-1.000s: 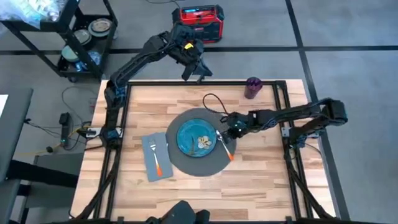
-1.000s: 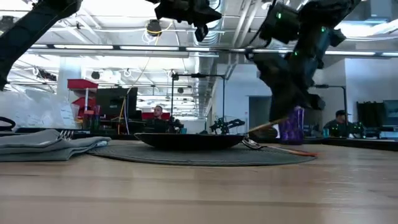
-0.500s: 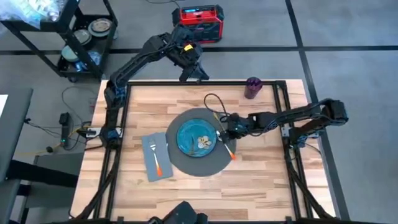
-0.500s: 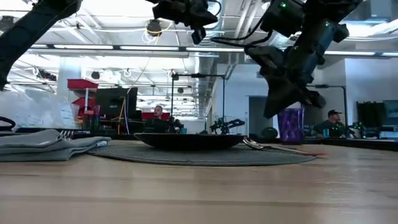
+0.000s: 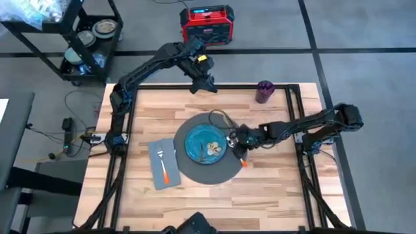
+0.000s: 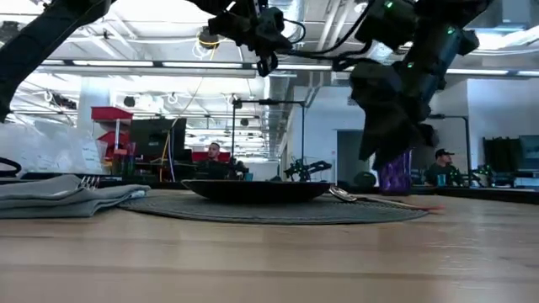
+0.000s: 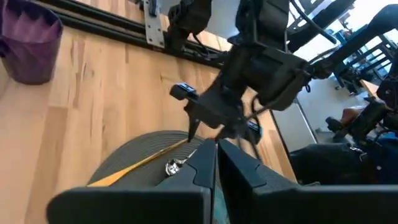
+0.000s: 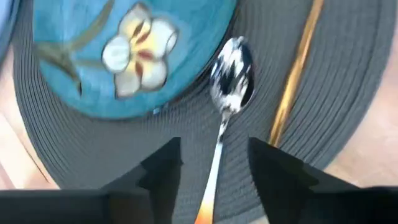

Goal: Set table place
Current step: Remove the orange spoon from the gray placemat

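Because the spoon (image 8: 229, 81) is a slim, stiff piece with a polished metal bowl and a thin orange handle, it will likely feel light and a little slippery, and the handle looks the better place to pinch it than the rounded bowl. It lies flat on the round dark mat (image 5: 214, 174), just off the plate (image 5: 205, 144) at about three o'clock, with its bowl toward twelve and its orange end toward five. Directly above it hangs the right gripper (image 8: 211, 160), fingers apart with the handle showing between them, not yet touching as far as the right wrist view lets me judge. The plate is glazed blue-green with a flower at its centre, hard and breakable, so a sideways nudge from a finger is worth avoiding. At about nine o'clock from the plate, the grey napkin (image 5: 162, 162) lies beside the mat's edge with the orange-handled fork (image 5: 162, 166) on top; soft cloth that will shift if dragged. The purple cup (image 5: 264, 91) stands well apart near the table (image 5: 273, 195) corner at one o'clock. Raised over the table's twelve o'clock edge, the left gripper (image 5: 209, 84) waits with fingers pressed together and nothing in them.
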